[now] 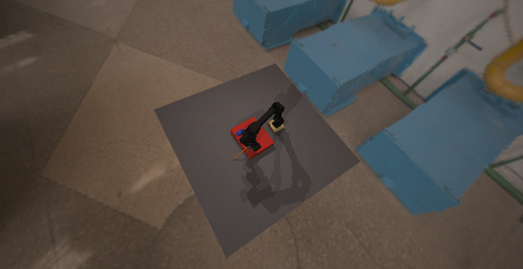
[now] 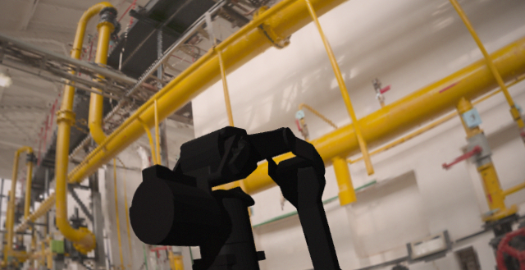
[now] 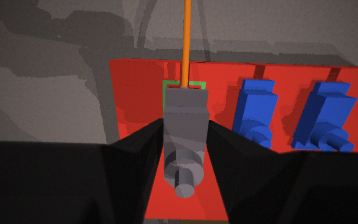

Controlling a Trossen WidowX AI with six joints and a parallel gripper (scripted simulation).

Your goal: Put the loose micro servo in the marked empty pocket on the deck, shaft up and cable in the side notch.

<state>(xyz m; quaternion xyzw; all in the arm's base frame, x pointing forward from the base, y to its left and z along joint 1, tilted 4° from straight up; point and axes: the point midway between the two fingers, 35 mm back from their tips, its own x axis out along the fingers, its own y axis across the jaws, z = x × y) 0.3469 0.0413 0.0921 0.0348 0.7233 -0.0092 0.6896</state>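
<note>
My gripper point(image 3: 184, 125) is shut on the grey micro servo point(image 3: 186, 127), one finger on each side of its body. The servo's output shaft point(image 3: 184, 187) points toward the wrist camera. Its orange cable point(image 3: 186, 40) point(image 1: 240, 154) runs from the far end out past the deck's edge. The servo hangs over the green-marked pocket point(image 3: 164, 95), hiding most of it; only the outline's far end and part of its left side show. The height between servo and deck cannot be told. The red deck point(image 3: 135, 95) point(image 1: 265, 141) lies under the gripper. The exterior view shows only the arm.
Two blue servos point(image 3: 256, 112) point(image 3: 325, 115) sit in the deck to the right of the marked pocket in the wrist view. The arm's tan base plate point(image 1: 275, 127) stands beside the deck on the dark square mat point(image 1: 204, 138). Blue cabinets point(image 1: 351, 56) stand beyond the mat.
</note>
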